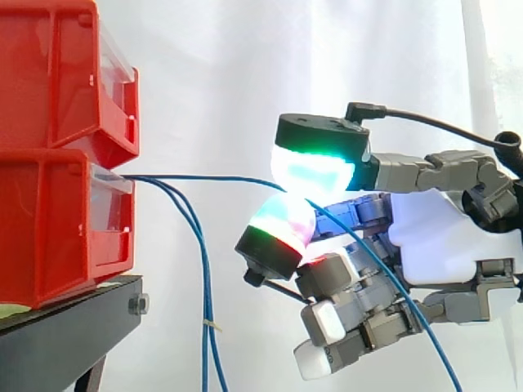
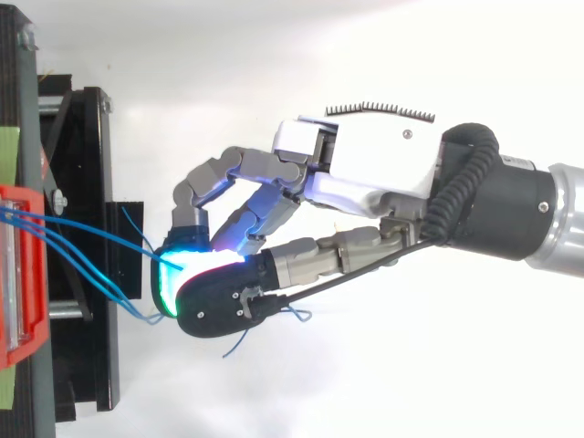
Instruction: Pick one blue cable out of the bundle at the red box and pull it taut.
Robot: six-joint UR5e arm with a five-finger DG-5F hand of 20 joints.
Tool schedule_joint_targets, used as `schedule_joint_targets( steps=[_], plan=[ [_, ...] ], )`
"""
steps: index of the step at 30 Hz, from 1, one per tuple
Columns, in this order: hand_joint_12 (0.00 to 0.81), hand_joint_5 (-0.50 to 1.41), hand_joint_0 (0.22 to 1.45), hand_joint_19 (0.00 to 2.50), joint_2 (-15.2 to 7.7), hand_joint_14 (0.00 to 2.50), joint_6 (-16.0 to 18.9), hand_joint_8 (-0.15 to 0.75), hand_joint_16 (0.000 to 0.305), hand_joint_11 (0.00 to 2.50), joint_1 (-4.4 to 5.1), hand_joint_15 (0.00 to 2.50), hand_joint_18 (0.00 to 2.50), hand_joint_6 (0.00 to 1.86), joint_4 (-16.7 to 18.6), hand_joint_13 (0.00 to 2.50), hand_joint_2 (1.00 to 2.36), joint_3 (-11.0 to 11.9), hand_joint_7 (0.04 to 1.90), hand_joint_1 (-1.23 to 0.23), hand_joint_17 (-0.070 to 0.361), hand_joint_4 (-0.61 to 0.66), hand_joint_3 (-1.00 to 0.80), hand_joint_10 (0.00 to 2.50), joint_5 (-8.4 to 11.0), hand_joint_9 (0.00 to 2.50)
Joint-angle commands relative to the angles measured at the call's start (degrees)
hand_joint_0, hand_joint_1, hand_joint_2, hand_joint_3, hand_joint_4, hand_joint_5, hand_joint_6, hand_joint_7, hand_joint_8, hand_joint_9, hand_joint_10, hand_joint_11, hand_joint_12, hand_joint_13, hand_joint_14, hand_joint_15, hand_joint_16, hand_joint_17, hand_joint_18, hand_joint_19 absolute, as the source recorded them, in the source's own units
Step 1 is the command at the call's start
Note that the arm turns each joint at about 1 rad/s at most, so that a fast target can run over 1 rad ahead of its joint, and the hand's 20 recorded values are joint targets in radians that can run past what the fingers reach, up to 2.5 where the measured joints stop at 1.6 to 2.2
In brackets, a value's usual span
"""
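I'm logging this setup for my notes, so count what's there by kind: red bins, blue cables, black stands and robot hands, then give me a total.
red bins: 2, stacked
black stand: 1
hand: 1
blue cables: 3, one pinched between the hand's pads, two hanging down
total: 7

A black stand [image 1: 73, 327] fills the lower left corner, with one leg [image 1: 91, 377] angling down beneath it. A silver bolt [image 1: 138, 305] sits on the stand's front face, near its upper right corner. A pale green strip [image 1: 10, 310] lies on the stand's top at the far left. High above the stand is an upper red bin [image 1: 57, 73] with a clear front. Behind the stand hangs a white curtain [image 1: 245, 82].
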Motion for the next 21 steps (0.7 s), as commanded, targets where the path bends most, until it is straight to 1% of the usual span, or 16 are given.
schedule_joint_targets(
  steps=[1,6,11,14,17,21],
  plan=[
    [0.402,-0.16,0.61,0.41,0.0,0.02,-0.1,0.379,0.059,1.24,-0.06,0.66,0.7,0.91,0.0,0.94,1.01,0.0,1.07,-0.72,0.132,0.14,-0.05,0.0,0.0,1.03],
    [0.396,-0.15,0.63,0.4,0.0,0.02,-0.2,0.378,0.057,1.27,-0.06,0.66,0.7,0.92,0.0,0.93,1.01,0.0,1.1,-0.77,0.129,0.08,-0.01,0.0,0.09,1.04],
    [0.39,-0.15,0.65,0.4,0.0,0.02,-0.3,0.366,0.056,1.27,-0.06,0.66,0.69,0.92,0.0,0.91,1.02,0.0,1.19,-0.81,0.125,0.0,0.04,0.01,0.09,1.03],
    [0.392,-0.15,0.66,0.4,0.0,0.02,-0.4,0.367,0.056,1.28,-0.06,0.65,0.69,0.92,-0.1,0.91,1.01,0.0,1.23,-0.82,0.127,-0.04,0.07,0.01,0.09,1.05],
    [0.397,-0.14,0.66,0.39,0.1,0.02,-0.3,0.369,0.058,1.28,0.03,0.64,0.7,0.92,-0.1,0.91,1.01,0.0,1.28,-0.82,0.129,-0.05,0.09,0.0,0.09,1.07],
    [0.395,-0.14,0.66,0.39,0.1,0.02,-0.3,0.371,0.057,1.3,0.03,0.64,0.69,0.92,-1.1,0.91,1.01,0.0,1.32,-0.81,0.129,-0.06,0.11,0.01,0.09,1.11]
  ],
)
